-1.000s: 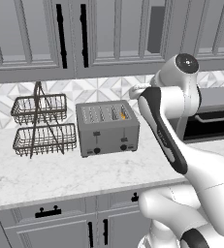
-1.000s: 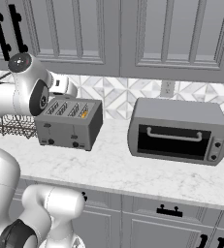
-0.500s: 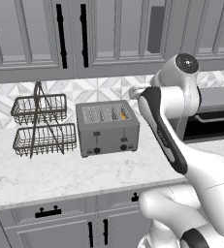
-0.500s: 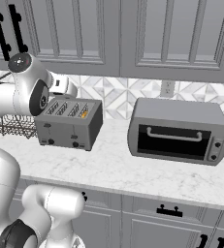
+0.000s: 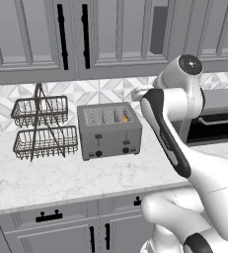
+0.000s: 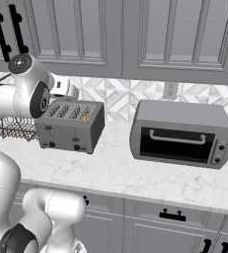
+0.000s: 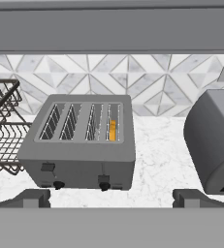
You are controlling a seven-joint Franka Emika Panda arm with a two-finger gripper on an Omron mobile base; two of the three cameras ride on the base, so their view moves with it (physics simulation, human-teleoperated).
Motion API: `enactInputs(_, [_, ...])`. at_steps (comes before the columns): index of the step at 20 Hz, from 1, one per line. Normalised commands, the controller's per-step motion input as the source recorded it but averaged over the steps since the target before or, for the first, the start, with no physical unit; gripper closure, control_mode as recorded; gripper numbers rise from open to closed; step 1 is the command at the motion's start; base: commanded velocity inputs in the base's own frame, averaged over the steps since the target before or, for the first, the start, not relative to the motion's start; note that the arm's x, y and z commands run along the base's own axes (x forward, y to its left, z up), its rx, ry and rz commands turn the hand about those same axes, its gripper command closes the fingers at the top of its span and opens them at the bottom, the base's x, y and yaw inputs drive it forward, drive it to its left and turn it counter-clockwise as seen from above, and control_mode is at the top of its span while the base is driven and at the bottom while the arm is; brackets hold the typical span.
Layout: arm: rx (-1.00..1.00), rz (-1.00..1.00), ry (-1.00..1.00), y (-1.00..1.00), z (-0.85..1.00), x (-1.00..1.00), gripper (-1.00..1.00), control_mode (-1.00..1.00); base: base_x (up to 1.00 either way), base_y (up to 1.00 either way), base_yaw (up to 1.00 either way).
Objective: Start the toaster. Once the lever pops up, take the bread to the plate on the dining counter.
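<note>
Below my claw (image 7: 111,197), whose fingers stand wide apart and empty, I see the toaster (image 7: 79,147), a boxy brushed-grey block with four slots on the veined marble worktop (image 7: 157,160). Its rightmost slot holds the bread (image 7: 112,130), a golden sliver. Left of it stands a wire basket rack (image 7: 2,128); right, the rounded grey toaster oven (image 7: 213,140).

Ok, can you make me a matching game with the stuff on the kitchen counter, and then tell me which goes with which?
Things:
1. toaster
2. bread
3. toaster oven
4. wire basket rack

Descriptions:
A. golden-yellow, down in a slot
B. two empty tiers, at the left end of the counter
C. dark door with a bar handle
D. four slots on top, two black knobs in front

Pairs: 1-D, 2-A, 3-C, 4-B
</note>
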Motion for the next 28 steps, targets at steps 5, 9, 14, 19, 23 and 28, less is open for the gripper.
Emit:
enactInputs(5, [0.00,0.00,0.00,0.00,0.00,0.00,-1.00,-1.00,0.00,0.00,0.00])
enactInputs(9, [0.00,0.00,0.00,0.00,0.00,0.00,-1.00,-1.00,0.00,0.00,0.00])
enactInputs(14, [0.00,0.00,0.00,0.00,0.00,0.00,-1.00,-1.00,0.00,0.00,0.00])
enactInputs(19, [0.00,0.00,0.00,0.00,0.00,0.00,-1.00,-1.00,0.00,0.00,0.00])
enactInputs(23, [0.00,0.00,0.00,0.00,0.00,0.00,-1.00,-1.00,0.00,0.00,0.00])
enactInputs(28, [0.00,0.00,0.00,0.00,0.00,0.00,-1.00,-1.00,0.00,0.00,0.00])
